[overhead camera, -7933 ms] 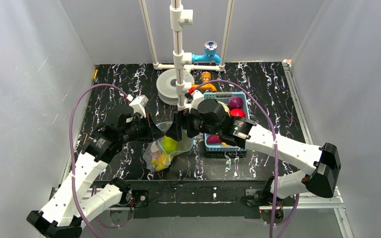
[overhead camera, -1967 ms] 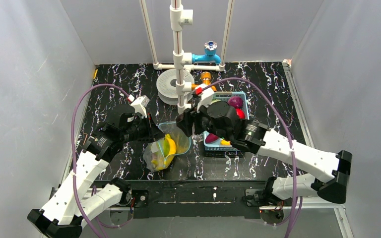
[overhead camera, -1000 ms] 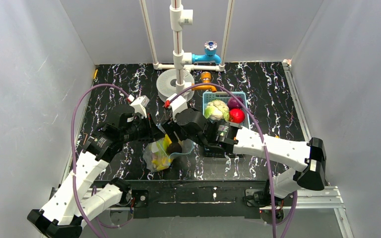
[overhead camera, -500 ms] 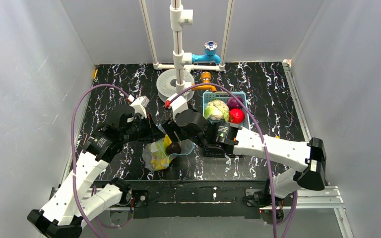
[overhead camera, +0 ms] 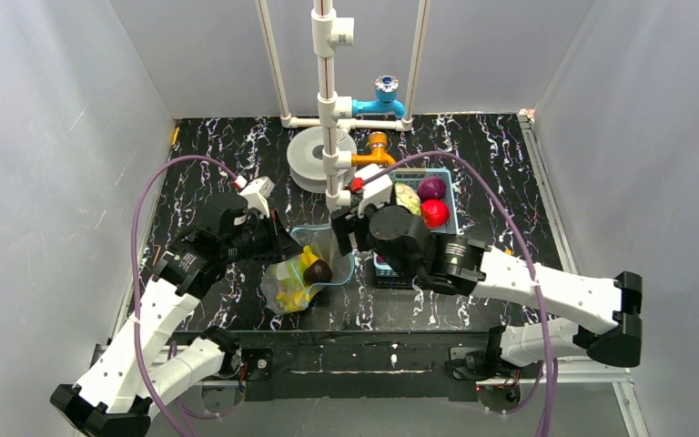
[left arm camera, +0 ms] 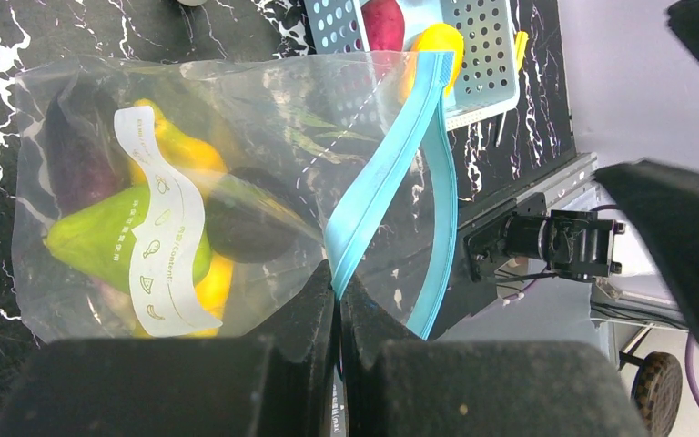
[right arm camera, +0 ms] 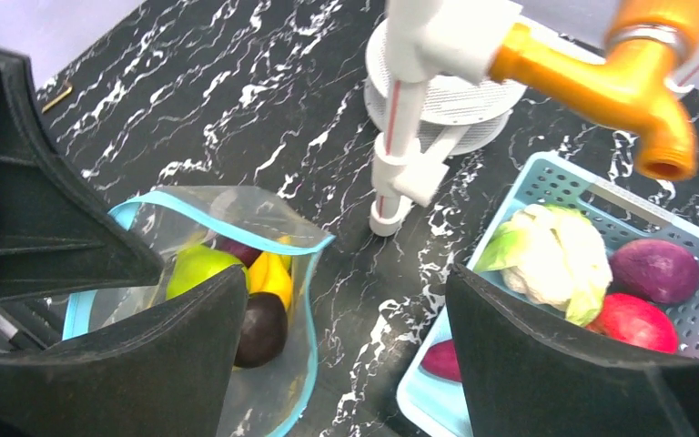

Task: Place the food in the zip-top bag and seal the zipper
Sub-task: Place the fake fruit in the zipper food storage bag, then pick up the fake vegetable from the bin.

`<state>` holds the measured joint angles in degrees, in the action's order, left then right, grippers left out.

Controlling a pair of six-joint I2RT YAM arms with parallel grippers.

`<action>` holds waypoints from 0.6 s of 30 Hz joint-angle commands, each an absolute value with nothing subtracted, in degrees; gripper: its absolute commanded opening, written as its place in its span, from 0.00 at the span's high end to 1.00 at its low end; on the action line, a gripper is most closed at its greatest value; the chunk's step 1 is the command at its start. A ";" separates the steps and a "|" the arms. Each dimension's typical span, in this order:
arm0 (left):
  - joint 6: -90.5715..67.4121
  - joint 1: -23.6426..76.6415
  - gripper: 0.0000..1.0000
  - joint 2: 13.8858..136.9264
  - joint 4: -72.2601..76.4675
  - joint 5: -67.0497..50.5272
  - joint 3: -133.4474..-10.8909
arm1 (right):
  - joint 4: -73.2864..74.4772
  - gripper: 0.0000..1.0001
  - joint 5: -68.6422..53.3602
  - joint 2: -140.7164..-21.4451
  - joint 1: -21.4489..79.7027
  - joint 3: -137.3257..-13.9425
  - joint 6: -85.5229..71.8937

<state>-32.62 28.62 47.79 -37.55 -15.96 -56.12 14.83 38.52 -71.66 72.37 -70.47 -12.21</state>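
The clear zip-top bag lies open at the table's middle, mouth toward the basket. My left gripper is shut on its blue zipper strip, pinched between the fingertips. Inside the bag lie a yellow banana, a green fruit and a dark purple fruit. My right gripper is open and empty, above the gap between bag and basket. A pale cauliflower, a purple fruit, a red apple and a maroon sweet potato sit in the basket.
The light-blue basket stands right of the bag. A white pipe stand with an orange tap rises just behind the bag, over a white round disc. A blue tap is at the back wall.
My right gripper has let go of the dark purple fruit, which now lies in the bag, and has pulled back up and to the right. The left gripper holds still.
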 commanded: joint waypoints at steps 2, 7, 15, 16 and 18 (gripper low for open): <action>-32.73 28.76 1.00 47.31 -36.88 -17.25 -55.56 | 10.05 0.13 45.04 -64.96 68.81 -65.74 -18.23; -32.78 28.78 1.00 47.12 -36.93 -17.30 -55.39 | 13.26 0.10 42.86 -59.16 61.26 -60.31 -29.36; -32.87 28.74 1.00 47.46 -36.78 -17.37 -55.37 | 16.54 0.02 24.13 -53.82 39.87 -48.31 -48.85; -32.85 28.74 1.00 47.50 -36.74 -17.43 -55.37 | 17.11 0.02 20.95 -54.43 36.78 -47.15 -50.69; -32.87 28.74 1.00 47.53 -36.64 -17.57 -55.36 | 18.08 0.02 13.53 -56.85 31.85 -45.65 -53.85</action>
